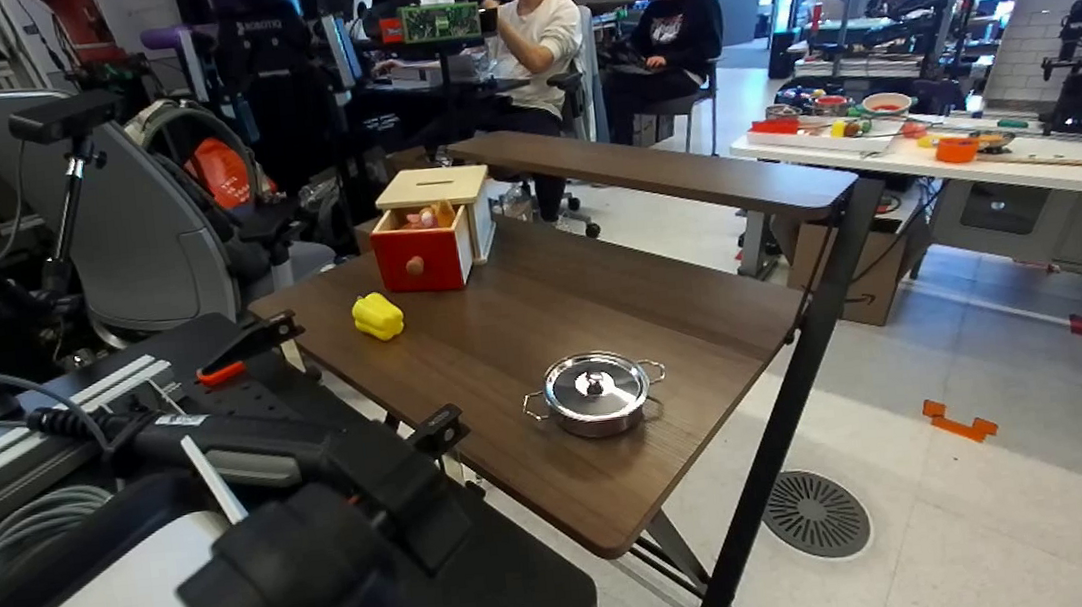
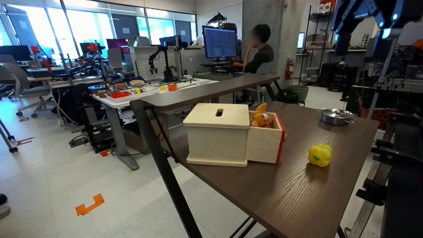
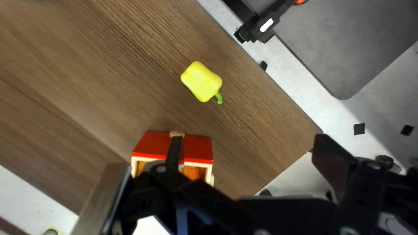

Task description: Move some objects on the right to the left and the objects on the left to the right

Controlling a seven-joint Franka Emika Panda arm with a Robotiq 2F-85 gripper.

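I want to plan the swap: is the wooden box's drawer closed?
No, in an exterior view the drawer juts out from the wooden box.

The claw [image 2: 362,55] hangs in the upper right of an exterior view, dark, its fingers pointing down, with bluish-white spots of light on its linkage [image 2: 350,15]; its upper part runs out past the top edge. In the wrist view the fingers [image 3: 175,151] rise from below and stand wide apart, one slim and nearly upright, the other thicker and slanted, their black bases partly blurred.
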